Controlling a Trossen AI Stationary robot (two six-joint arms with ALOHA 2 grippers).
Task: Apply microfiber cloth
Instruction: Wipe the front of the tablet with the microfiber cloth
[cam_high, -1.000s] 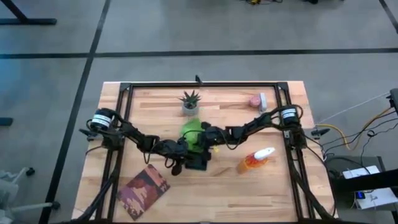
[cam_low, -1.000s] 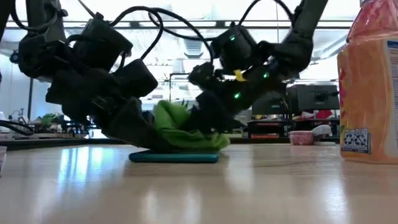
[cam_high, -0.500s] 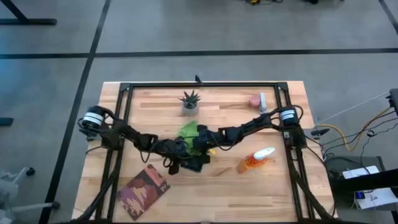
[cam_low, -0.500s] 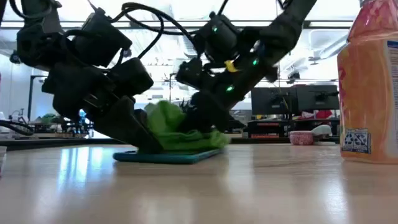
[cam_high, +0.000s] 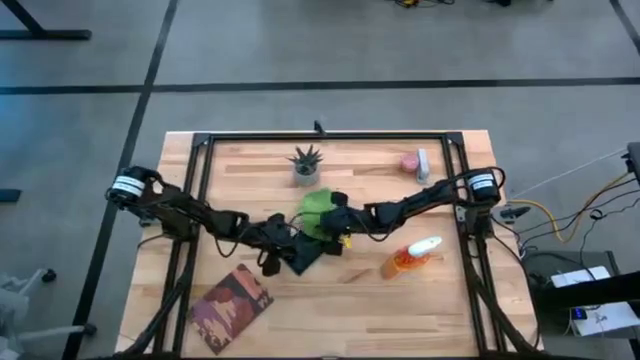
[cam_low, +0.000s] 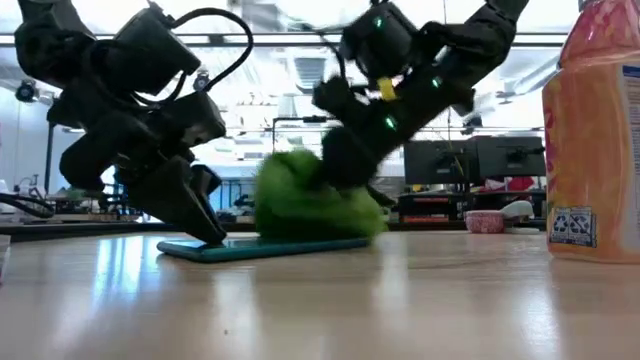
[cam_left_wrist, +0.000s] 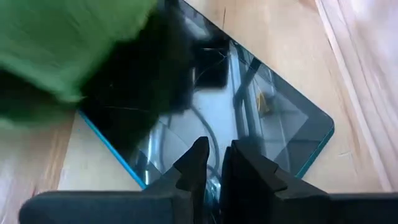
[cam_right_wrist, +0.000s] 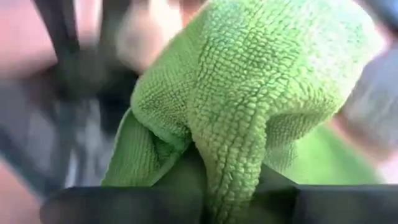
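Right gripper (cam_low: 345, 165) is clamped on the microfiber cloth (cam_low: 315, 205), bunched on the tablet (cam_low: 262, 247) at its far end from the left gripper (cam_low: 195, 215), whose nearly closed fingers pin the tablet's near edge, holding nothing.

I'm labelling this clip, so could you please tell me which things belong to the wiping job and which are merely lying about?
In the job:
microfiber cloth, gripped by the right gripper
tablet, held down by the left gripper

Lying about:
spray bottle
potted plant
book
pink object
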